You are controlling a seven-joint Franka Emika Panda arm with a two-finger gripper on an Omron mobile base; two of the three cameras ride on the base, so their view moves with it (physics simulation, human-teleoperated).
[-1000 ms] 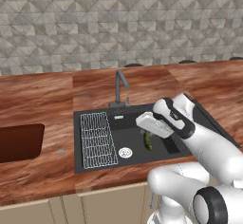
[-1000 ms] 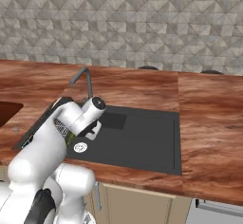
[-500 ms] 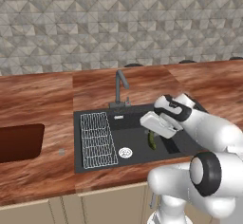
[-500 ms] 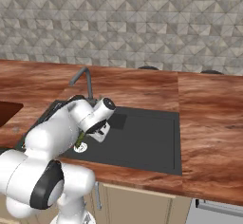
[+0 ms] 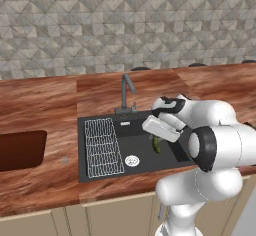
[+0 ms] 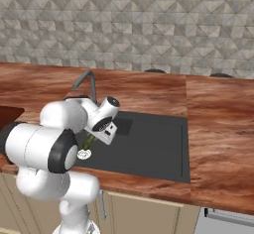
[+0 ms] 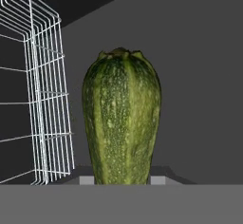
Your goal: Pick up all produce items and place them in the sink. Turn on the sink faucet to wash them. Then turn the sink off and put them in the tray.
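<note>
The produce item (image 5: 156, 145), a short dark-green vegetable, hangs low inside the black sink (image 5: 137, 141), right of the white wire rack (image 5: 102, 147). My gripper (image 5: 155, 138) is shut on it from above. In the right base view the vegetable (image 6: 89, 141) pokes out under the gripper (image 6: 94, 137), just above the silver drain (image 6: 83, 153). The hand view has the vegetable (image 7: 122, 123) standing up from between my fingertips, with the rack (image 7: 42, 99) to its left. The sink faucet (image 5: 125, 93) rises behind the basin, with no water running. The reddish-brown tray (image 5: 20, 150) lies at the far left.
Wood countertop (image 5: 45, 100) surrounds the sink (image 6: 149, 144), and a stone-tile wall (image 5: 125, 25) stands behind it. My own white arm (image 5: 212, 145) bulks over the basin's right side. The faucet (image 6: 84, 79) stands close behind the hand.
The arm's upper links have swung forward and now loom larger over the sink's right side. The hand and the vegetable have stayed almost in place over the basin.
</note>
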